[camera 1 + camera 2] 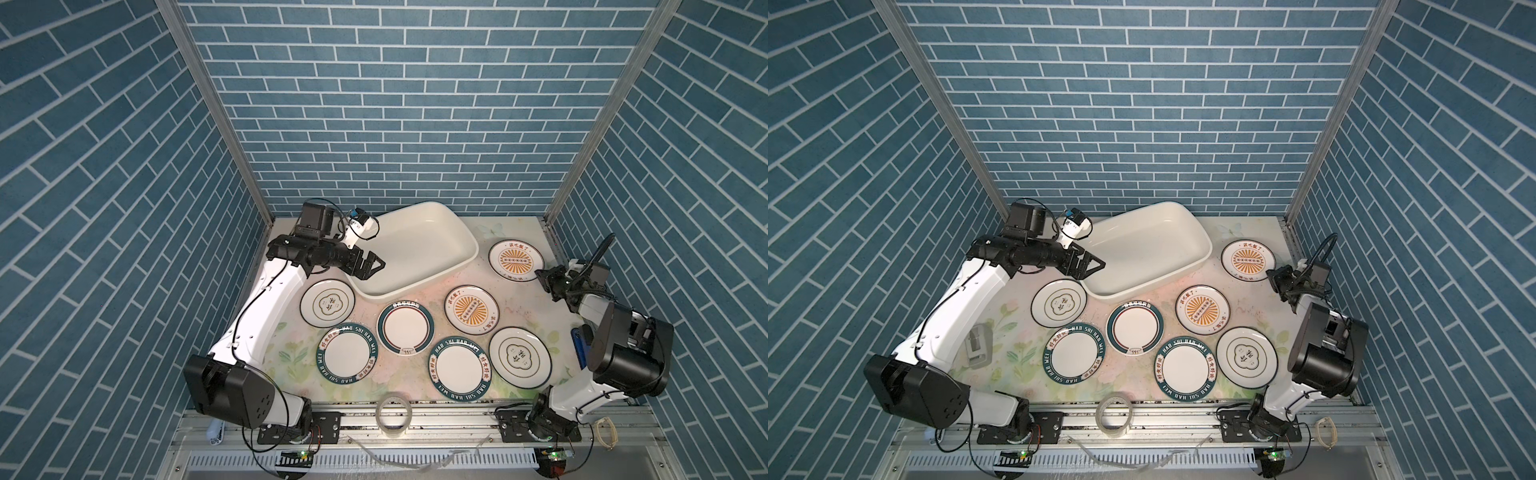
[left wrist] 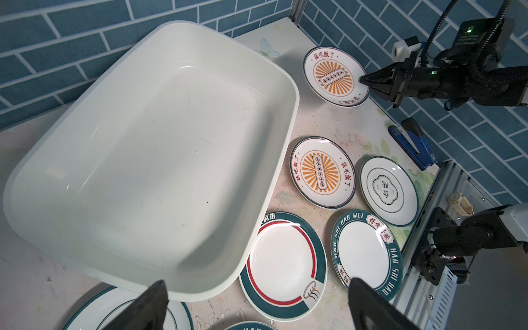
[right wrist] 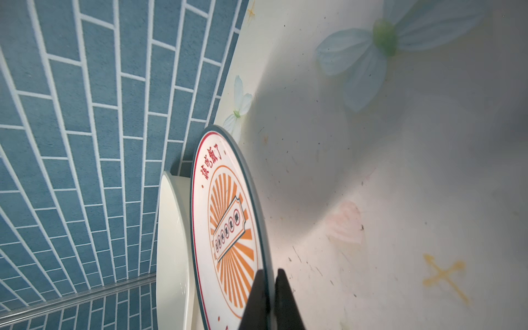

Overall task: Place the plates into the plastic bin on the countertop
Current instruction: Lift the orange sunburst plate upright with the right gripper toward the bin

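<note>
The white plastic bin (image 1: 415, 249) (image 1: 1150, 249) (image 2: 157, 143) stands empty at the back of the flowered countertop (image 1: 401, 376). Several plates lie flat in front of it, among them a red-ring plate (image 1: 405, 332) (image 2: 283, 257), a flower-emblem plate (image 1: 327, 307) and a green-lettered plate (image 1: 348, 359). My right gripper (image 1: 540, 276) (image 1: 1271, 274) (image 3: 270, 274) is shut on the rim of the far-right orange sunburst plate (image 1: 515, 261) (image 2: 331, 77) (image 3: 225, 214), which is lifted clear of the countertop. Above the bin's near left corner, my left gripper (image 1: 376, 266) (image 1: 1096, 264) (image 2: 257, 288) hangs open and holds nothing.
A clear tape roll (image 1: 394, 415) sits on the front rail. A blue tool (image 2: 414, 143) lies by the right wall and a grey object (image 1: 978, 345) lies under the left arm. Blue brick walls close in three sides.
</note>
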Controlling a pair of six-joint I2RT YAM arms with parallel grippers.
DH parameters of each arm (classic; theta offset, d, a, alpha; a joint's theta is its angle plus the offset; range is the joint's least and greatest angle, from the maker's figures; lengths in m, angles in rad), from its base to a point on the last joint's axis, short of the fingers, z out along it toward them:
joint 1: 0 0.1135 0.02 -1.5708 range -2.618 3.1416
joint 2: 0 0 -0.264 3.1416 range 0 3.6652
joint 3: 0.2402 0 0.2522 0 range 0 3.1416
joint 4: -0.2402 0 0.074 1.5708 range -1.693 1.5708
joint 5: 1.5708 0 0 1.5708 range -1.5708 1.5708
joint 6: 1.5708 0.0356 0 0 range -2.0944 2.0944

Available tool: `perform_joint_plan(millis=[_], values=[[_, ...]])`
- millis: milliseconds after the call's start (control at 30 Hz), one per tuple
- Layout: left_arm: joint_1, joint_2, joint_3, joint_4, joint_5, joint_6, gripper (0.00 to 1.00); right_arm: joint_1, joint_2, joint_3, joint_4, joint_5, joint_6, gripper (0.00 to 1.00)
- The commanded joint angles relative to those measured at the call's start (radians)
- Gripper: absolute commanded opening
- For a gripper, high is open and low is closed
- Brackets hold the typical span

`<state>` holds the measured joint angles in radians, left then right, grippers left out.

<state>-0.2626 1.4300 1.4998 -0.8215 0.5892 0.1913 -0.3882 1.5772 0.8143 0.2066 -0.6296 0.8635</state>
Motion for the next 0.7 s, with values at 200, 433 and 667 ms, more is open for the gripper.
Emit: perform_joint_plan(millis=[200,433,667], values=[[-0.007,0.002,0.082,-0.061,-0.093,-0.015,1.0,-0.001,-0.227,-0.022,-0.144,0.028,-0.023,0.0],[-0.007,-0.006,0.085,-0.068,-0.114,-0.021,1.0,0.0,-0.333,-0.031,-0.209,0.02,-0.032,0.0],[-0.007,-0.013,0.075,-0.065,-0.105,-0.033,1.0,0.002,-0.429,-0.033,-0.27,-0.005,-0.037,0.0]])
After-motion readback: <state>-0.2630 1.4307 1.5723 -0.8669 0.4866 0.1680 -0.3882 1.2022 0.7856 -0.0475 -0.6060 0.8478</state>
